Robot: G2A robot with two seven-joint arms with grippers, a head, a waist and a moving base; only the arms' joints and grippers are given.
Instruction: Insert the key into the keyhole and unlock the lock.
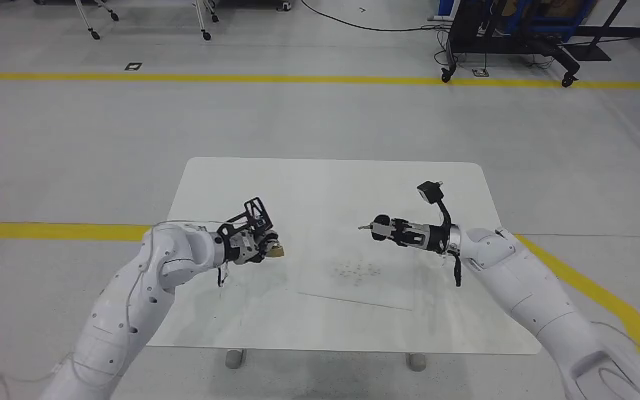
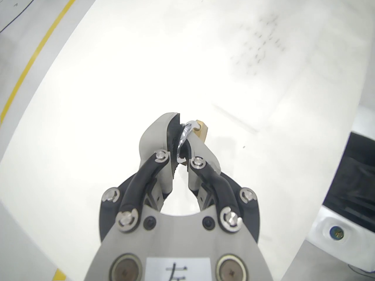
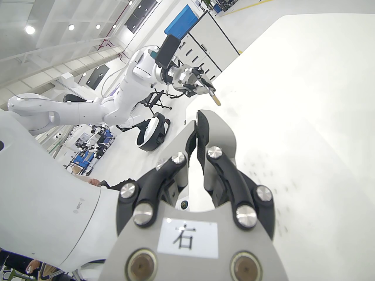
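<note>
Lock (image 2: 202, 131), brass, sits over the bench (image 2: 146, 59); the left wrist view shows its shackle (image 2: 185, 135) clamped in the left end effector (image 2: 184, 137). In the top view, well apart, the right end effector (image 1: 376, 229) pinches the key (image 1: 364, 228).

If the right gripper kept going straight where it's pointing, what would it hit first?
Probably the lock held in the left gripper, across a gap over the table; height alignment is hard to judge.
</note>
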